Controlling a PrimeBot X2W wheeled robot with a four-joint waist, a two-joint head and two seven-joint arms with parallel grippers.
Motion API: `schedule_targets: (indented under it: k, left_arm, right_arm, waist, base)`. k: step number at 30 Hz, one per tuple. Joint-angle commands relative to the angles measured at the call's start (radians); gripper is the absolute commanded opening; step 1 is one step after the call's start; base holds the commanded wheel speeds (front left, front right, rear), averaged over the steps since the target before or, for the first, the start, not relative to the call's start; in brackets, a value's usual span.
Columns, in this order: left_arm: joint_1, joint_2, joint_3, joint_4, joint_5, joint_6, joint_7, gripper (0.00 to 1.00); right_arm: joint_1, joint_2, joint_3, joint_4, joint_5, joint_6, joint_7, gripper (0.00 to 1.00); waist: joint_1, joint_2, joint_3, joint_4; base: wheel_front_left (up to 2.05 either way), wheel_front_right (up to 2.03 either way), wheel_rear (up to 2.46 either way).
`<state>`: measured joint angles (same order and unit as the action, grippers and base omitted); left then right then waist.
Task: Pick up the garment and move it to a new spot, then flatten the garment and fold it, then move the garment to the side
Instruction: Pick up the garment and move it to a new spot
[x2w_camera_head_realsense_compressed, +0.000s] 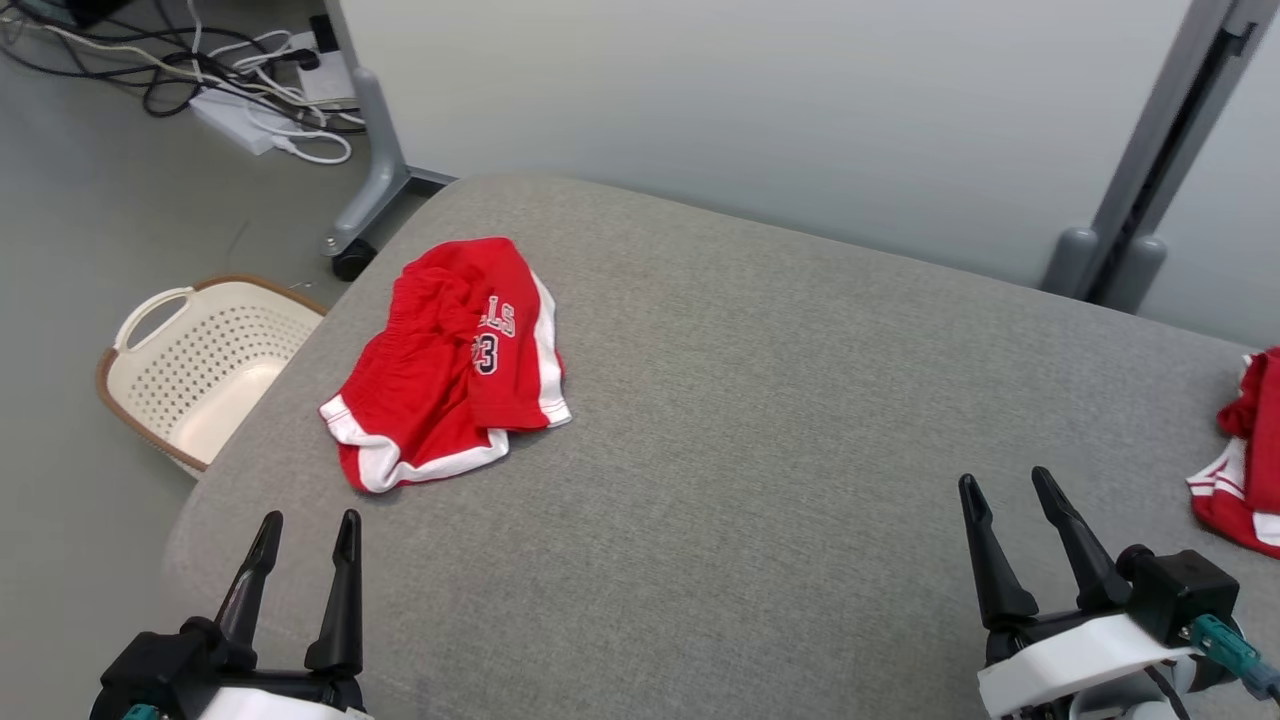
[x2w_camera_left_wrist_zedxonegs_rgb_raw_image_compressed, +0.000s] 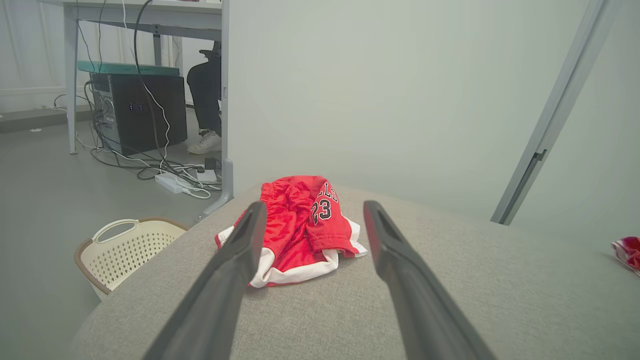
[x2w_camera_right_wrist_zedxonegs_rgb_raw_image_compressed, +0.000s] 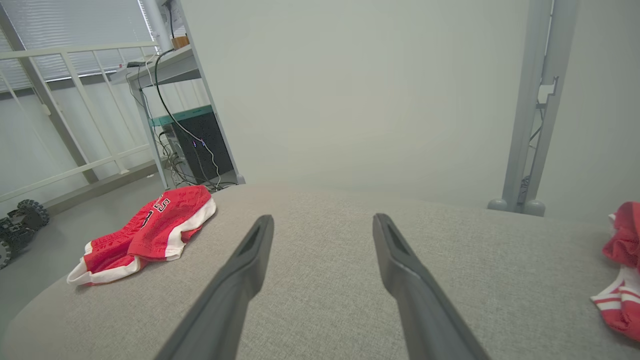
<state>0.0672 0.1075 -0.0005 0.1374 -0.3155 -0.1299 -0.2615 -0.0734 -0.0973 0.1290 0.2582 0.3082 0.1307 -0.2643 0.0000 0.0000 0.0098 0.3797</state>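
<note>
Shorts (x2w_camera_head_realsense_compressed: 450, 360) in red with white trim and a dark number lie crumpled and doubled over toward the far-left corner of the grey padded surface (x2w_camera_head_realsense_compressed: 760, 470), close to its left edge. We see our left gripper (x2w_camera_head_realsense_compressed: 311, 520) at the near-left corner, its two dark fingers spread apart and empty. The shorts sit ahead of it, toward the far edge and slightly to the right, apart from the fingertips. In the left wrist view they show between and beyond the two spread fingers, with bare surface in front of them. Our right gripper (x2w_camera_head_realsense_compressed: 1005, 480) stands toward the near-right corner, its fingers likewise spread and empty. It is well apart from the shorts, which lie across the surface to its left. A second red-and-white garment (x2w_camera_head_realsense_compressed: 1255, 440) lies bunched at the right edge, near the right gripper but not touching it. On the floor beside the left edge stands a cream perforated basket (x2w_camera_head_realsense_compressed: 235, 335) with a brown rim, near the shorts.
</note>
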Motion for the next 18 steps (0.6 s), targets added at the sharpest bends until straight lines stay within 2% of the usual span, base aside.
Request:
schedule_targets:
  k: [1,9,18]
  left_arm:
    - [-0.017,0.0,0.001,0.001,0.002,-0.001,-0.003,1.0]
    - [-0.011,-0.005,0.009,0.0,0.002,-0.001,-0.003,1.0]
    - [-0.01,-0.008,0.022,-0.004,-0.002,-0.001,-0.003,1.0]
  right_arm:
    - [-0.01,-0.008,-0.002,0.003,0.005,0.0,-0.001,1.0]
    - [-0.02,-0.013,0.021,0.009,0.009,0.0,-0.001,1.0]
    - [-0.026,-0.018,0.036,0.014,0.014,0.0,-0.001,1.0]
  waist:
    - [0.0,0.0,-0.002,0.045]
    - [0.0,0.0,0.006,0.121]
    - [0.0,0.0,0.013,0.127]
  base:
    - [0.0,0.0,0.0]
    - [0.0,0.0,0.0]
    - [0.0,0.0,0.0]
